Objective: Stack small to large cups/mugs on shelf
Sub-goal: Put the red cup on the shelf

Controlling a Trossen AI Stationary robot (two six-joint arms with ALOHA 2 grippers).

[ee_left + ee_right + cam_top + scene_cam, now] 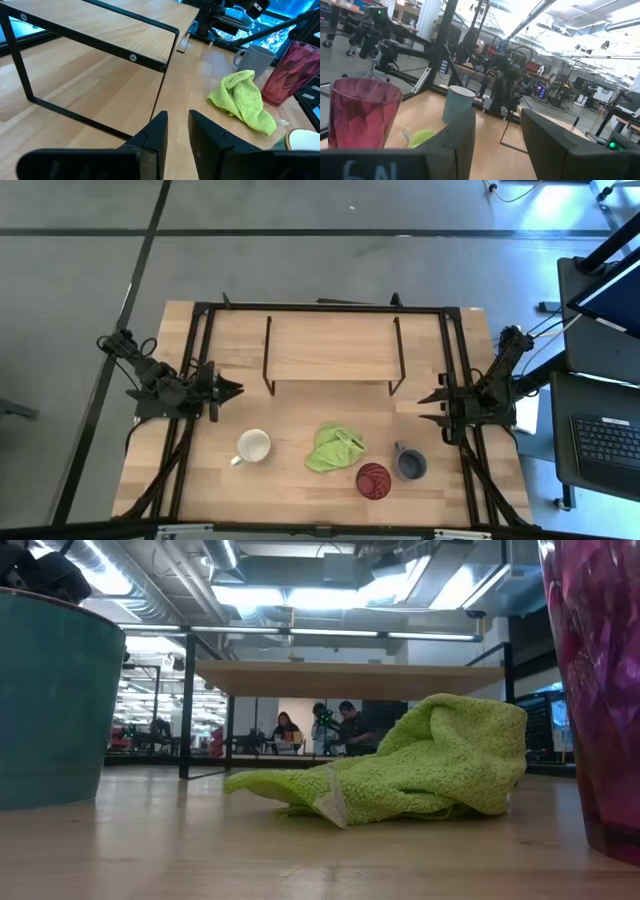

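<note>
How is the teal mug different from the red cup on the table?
The teal mug has a handle; the red tumbler has none. The mug is teal and opaque, while the tumbler is see-through red and ribbed. The mug stands alone on the left arm's side of the green cloth; the tumbler stands on the other side, close to the grey mug. Both stand upright on the table, not on the shelf.

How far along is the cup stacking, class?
Nothing is done: the shelf holds nothing. The teal mug, red tumbler and grey-blue mug stand separately on the table. Neither the left gripper nor the right gripper holds anything; both are open. All stacking remains.
</note>
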